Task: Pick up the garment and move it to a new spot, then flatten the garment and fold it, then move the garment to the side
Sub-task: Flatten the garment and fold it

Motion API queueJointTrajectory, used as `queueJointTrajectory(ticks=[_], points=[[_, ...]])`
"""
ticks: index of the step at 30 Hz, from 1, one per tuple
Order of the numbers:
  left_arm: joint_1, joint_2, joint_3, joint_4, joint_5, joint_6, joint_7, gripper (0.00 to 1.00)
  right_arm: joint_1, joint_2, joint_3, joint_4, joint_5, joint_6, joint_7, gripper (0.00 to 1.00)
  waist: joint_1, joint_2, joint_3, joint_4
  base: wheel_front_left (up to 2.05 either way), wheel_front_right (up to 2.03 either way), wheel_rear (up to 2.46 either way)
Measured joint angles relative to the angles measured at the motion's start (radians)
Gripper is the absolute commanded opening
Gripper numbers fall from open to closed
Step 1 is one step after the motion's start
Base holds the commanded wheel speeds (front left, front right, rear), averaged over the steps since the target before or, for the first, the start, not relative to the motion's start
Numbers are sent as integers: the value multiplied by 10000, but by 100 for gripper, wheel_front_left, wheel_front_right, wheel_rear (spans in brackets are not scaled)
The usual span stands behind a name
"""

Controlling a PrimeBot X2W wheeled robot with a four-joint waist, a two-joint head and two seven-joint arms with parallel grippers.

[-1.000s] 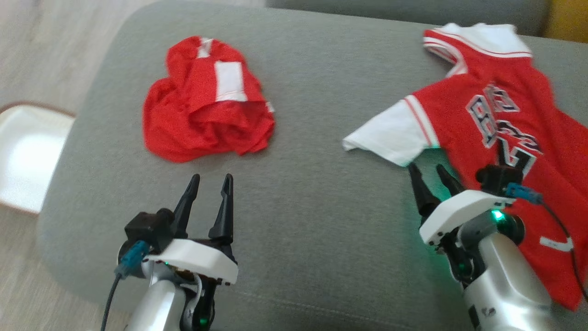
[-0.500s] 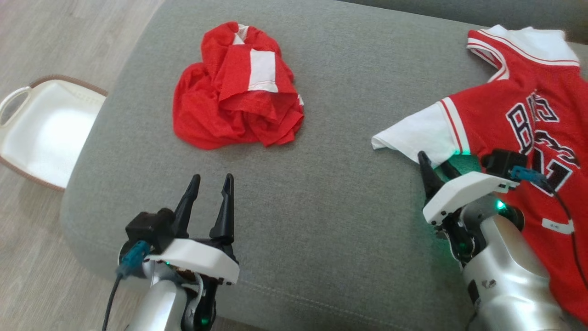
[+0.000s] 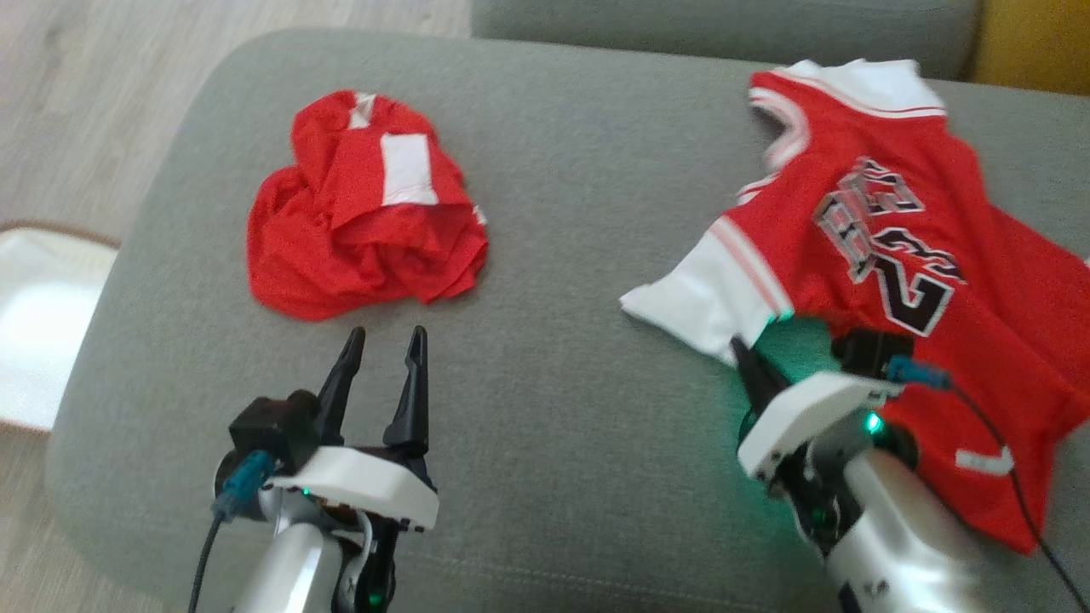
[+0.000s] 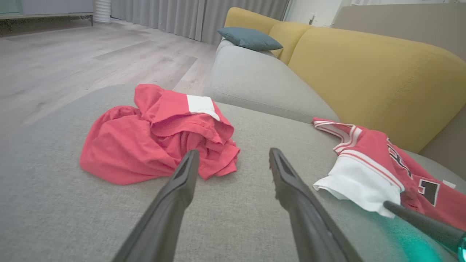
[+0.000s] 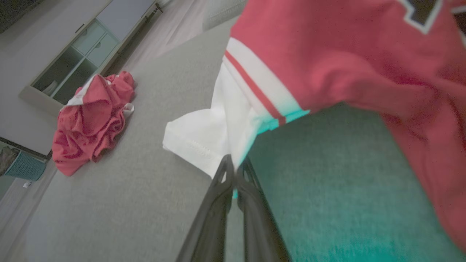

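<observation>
Motion blur is smearing the jersey (image 3: 894,255) in the head view, so its black-and-white chest lettering is hard to read; a large figure like a 2 is standing out and the rest is running together. The jersey's near hem is passing behind the right arm's pale forearm (image 3: 903,545), and in the right wrist view its red body is spilling off the top and right edges. At the left edge of the head view the frame is cutting off a white basket (image 3: 34,340), which is too overexposed to show its inside. The right gripper (image 5: 236,161) is pressing fully together on the near edge of the jersey's white sleeve (image 3: 698,298), with a thin fold of white cloth caught at the fingertips; in the head view its dark fingers are showing as a single spike. Green light from the wrist is tinting the grey sofa seat (image 3: 579,426) and the sleeve trim beside it. The jersey is lying on the right side of the seat, spread mostly flat but rumpled. It is red, with white sleeves edged in red-and-white stripes and a second white patch at its far end. The left gripper (image 3: 387,334) is hovering with its fingers spread wide and holding nothing. It is just on the near side of a crumpled red garment (image 3: 358,230) with a white panel, which is sitting well to the left of the jersey.
</observation>
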State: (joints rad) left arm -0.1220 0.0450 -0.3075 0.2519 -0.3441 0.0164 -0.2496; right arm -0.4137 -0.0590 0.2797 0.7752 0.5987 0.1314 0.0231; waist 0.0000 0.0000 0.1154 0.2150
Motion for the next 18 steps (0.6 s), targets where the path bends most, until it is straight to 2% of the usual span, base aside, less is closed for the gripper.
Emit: queueJointTrajectory(ticks=[8, 16, 17, 18], points=[[389, 2, 75, 4, 0, 2, 0, 100, 1265, 6, 602, -1099, 397, 0, 880, 0, 0, 0, -534, -755, 0, 0, 0], [401, 2, 234, 25, 4, 0, 0, 100, 2161, 13, 686, -1764, 349, 0, 1498, 0, 0, 0, -826, -1167, 0, 0, 0], [412, 6, 280, 31, 25, 0, 0, 100, 2221, 17, 683, -1827, 270, 0, 1498, 82, 0, 0, -850, -1216, 0, 0, 0], [434, 8, 309, 33, 73, 0, 0, 100, 2233, 25, 658, -1843, 142, 0, 1486, 100, 0, 0, -873, -1272, 0, 0, 0]])
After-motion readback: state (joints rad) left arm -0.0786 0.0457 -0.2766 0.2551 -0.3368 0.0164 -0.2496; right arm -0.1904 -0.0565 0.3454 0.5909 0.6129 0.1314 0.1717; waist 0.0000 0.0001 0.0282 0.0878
